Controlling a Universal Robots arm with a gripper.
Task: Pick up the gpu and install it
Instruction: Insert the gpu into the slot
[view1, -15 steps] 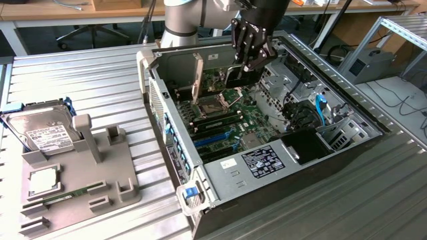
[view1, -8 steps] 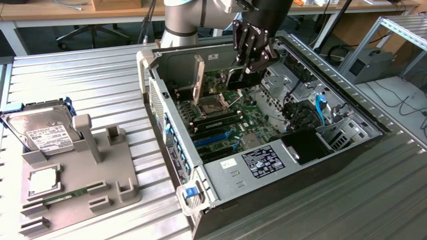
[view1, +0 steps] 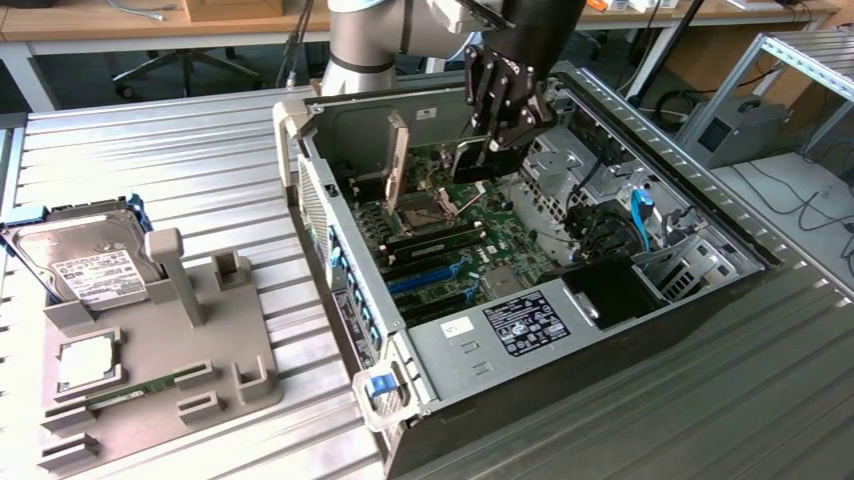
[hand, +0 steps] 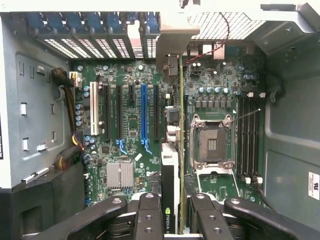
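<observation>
Gpu (hand: 170, 172) edge-on, clamped between fingers (hand: 149, 215), over motherboard (hand: 131, 120) inside open computer case (hand: 30, 100).

you'll find, at the exterior view's left, a hard drive (view1: 83, 262) against a grey holder (view1: 200, 350) on the slatted table (view1: 174, 160), beside an open computer case (view1: 467, 352).

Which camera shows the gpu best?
The wrist view: the gpu runs edge-on from the gripper to its silver bracket. In the exterior view the gripper hides most of it, leaving a dark shape.
</observation>
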